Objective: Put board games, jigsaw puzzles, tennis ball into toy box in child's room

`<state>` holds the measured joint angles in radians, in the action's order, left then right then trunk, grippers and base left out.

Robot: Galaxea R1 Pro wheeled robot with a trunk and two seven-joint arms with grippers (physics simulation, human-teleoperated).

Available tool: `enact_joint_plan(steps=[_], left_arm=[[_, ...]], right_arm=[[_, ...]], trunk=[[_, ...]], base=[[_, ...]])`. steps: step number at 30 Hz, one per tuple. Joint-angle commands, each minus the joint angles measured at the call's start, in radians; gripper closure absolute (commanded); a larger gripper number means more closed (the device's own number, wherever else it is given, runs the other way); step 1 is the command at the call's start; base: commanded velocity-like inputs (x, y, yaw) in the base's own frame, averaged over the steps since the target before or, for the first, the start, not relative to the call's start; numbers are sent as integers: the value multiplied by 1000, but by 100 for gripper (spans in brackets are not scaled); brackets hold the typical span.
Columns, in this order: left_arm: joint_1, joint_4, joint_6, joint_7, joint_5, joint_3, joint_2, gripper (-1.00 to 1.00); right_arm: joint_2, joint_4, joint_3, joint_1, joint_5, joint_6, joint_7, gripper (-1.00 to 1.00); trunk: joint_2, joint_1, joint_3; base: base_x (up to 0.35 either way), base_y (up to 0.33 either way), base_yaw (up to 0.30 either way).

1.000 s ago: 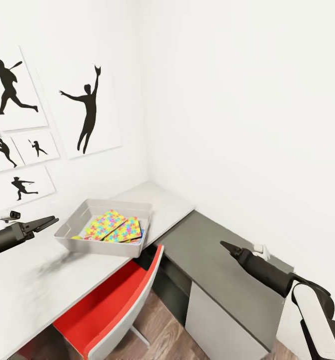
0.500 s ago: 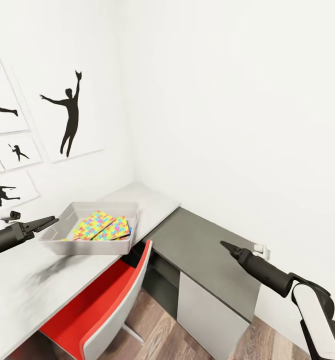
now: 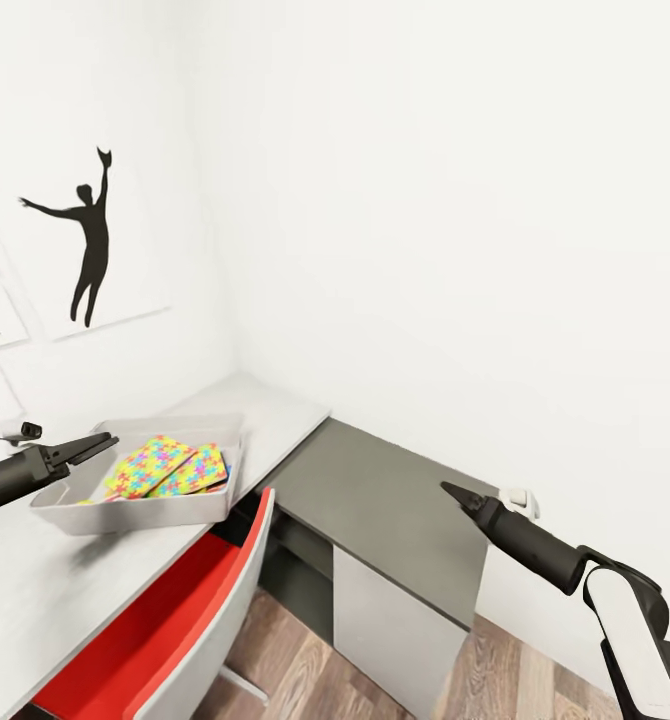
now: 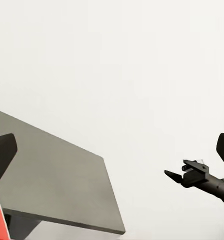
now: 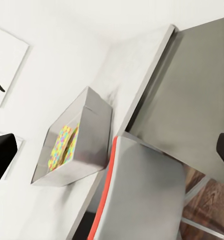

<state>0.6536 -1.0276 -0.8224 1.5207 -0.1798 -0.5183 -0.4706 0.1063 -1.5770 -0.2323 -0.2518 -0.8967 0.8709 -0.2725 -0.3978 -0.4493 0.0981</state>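
The light grey toy box (image 3: 125,513) stands on the light grey wing of the table (image 3: 260,410). Two jigsaw puzzles (image 3: 150,465) lie inside it, overlapping. The right wrist view takes in the toy box (image 5: 89,145) and the puzzles (image 5: 63,145) too. My left gripper (image 3: 93,446) hovers open just above the box's near-left corner, holding nothing. My right gripper (image 3: 453,492) is open and empty over the dark grey wing (image 3: 375,495), far from the box. A blue edge of a board game and a sliver of the tennis ball show by the puzzles in the box; the bed is out of view.
A red-seated chair (image 3: 165,620) with a grey back is pushed under the desk in front of the box. White walls meet in the corner behind the table, with a black silhouette picture (image 3: 80,240) on the left one. Wood-plank floor (image 3: 305,660) lies below.
The whole picture has slid left, so the camera has swung to the right. Both arms keep the same place in the view, and the puzzles lie in the box as before.
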Motion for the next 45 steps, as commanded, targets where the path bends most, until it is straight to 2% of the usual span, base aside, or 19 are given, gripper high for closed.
enact_joint_plan(steps=[1, 45], left_arm=[[0, 0, -11, 4, 0, 0, 0, -100], [0, 0, -11, 3, 0, 0, 0, -100]], right_arm=[[0, 0, -2, -1, 6, 5, -7, -100], [1, 9, -2, -1, 6, -16, -7, -100]], trunk=[[-2, -1, 1], [-2, -1, -49]], base=[[0, 0, -225], [0, 0, -225]])
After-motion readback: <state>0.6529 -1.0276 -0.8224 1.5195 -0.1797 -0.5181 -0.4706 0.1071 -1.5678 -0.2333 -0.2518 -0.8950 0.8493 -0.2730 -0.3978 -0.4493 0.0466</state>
